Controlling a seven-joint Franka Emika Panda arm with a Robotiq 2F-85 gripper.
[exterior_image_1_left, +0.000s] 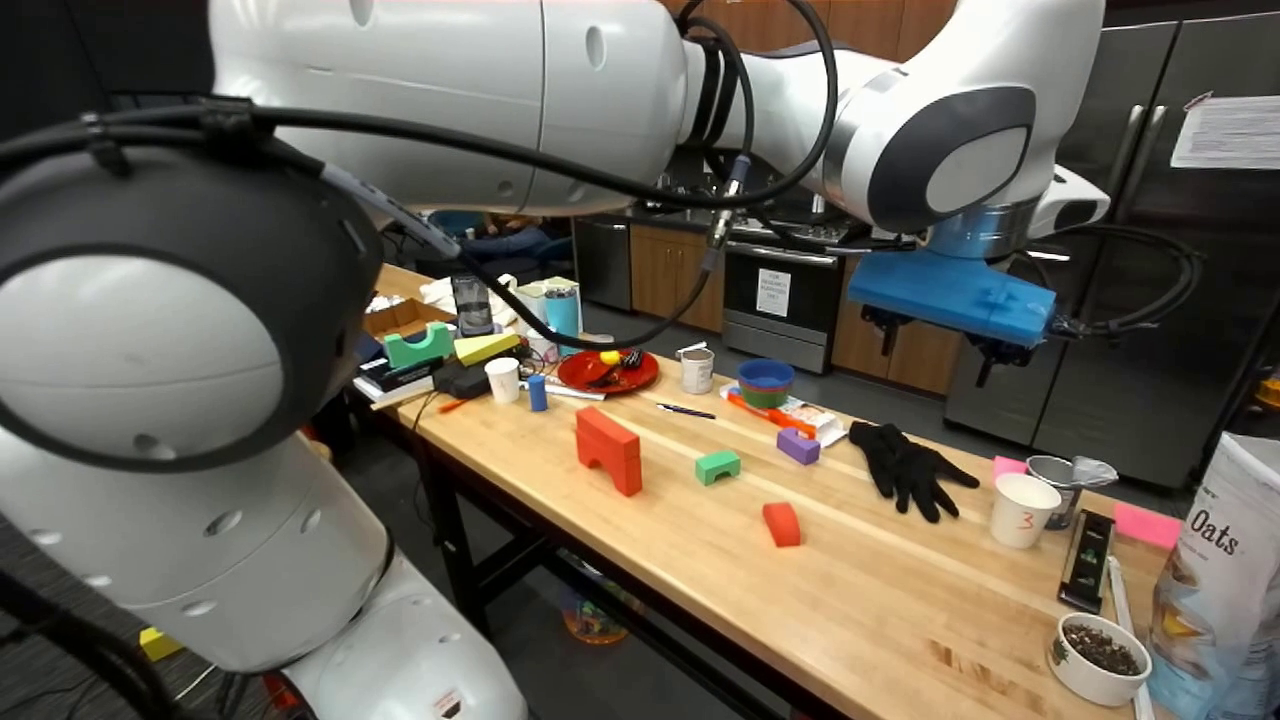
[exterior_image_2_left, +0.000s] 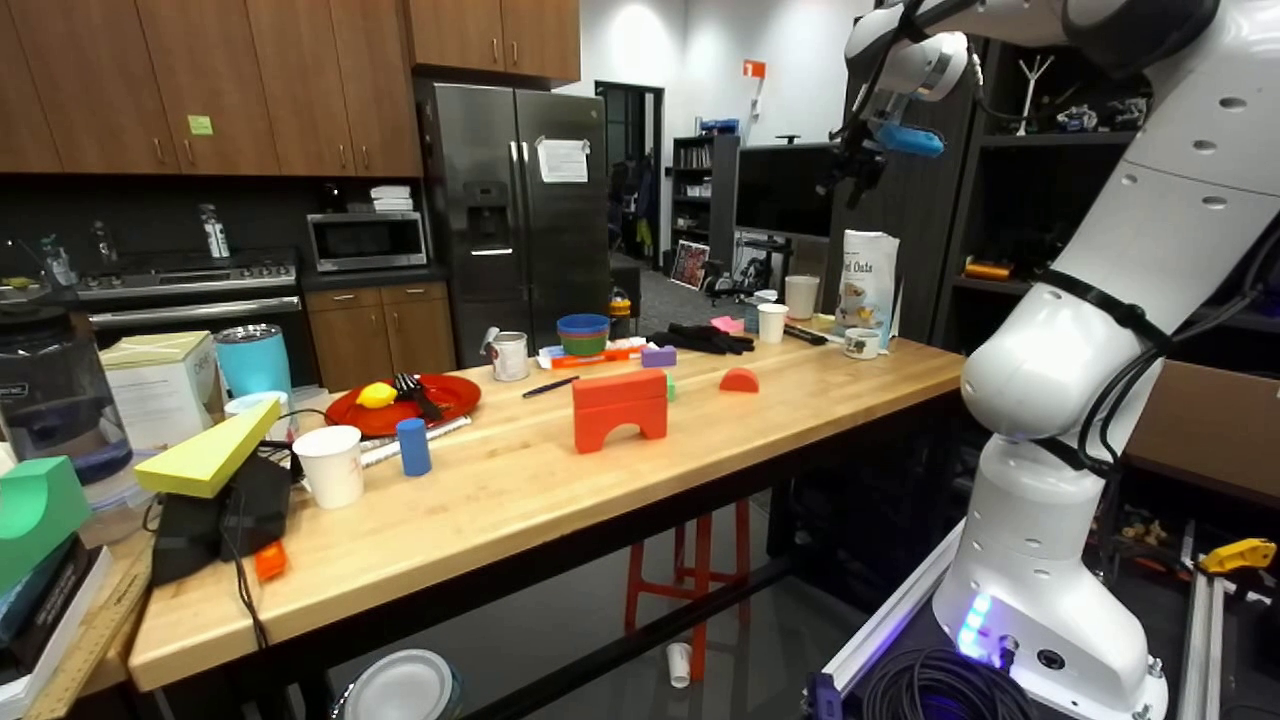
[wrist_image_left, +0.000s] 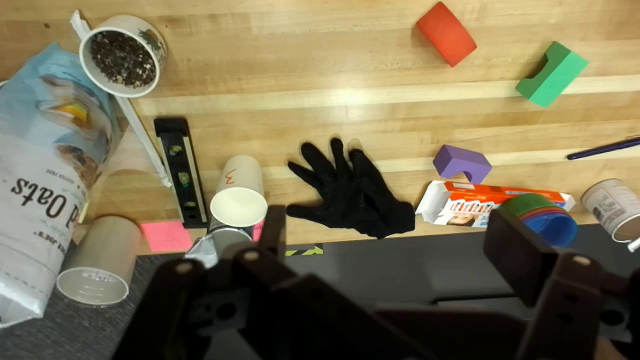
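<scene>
"How are the fingers (wrist_image_left: 520, 257)?"
"Spread well apart, raised high above the level of the black glove (wrist_image_left: 345, 195)."
"And the glove itself?"
"It lies on the desk (wrist_image_left: 300, 110). In the wrist view, a purple arch block (wrist_image_left: 462, 161) sits near the glove, to its right; a white paper cup (wrist_image_left: 243, 175) marked "3" stands to its left."

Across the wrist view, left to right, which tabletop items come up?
Skipping overlaps: oats bag, soil-filled cup, spirit level, paper cup marked 3, black glove, purple arch block, green arch block, labelled can.
</scene>
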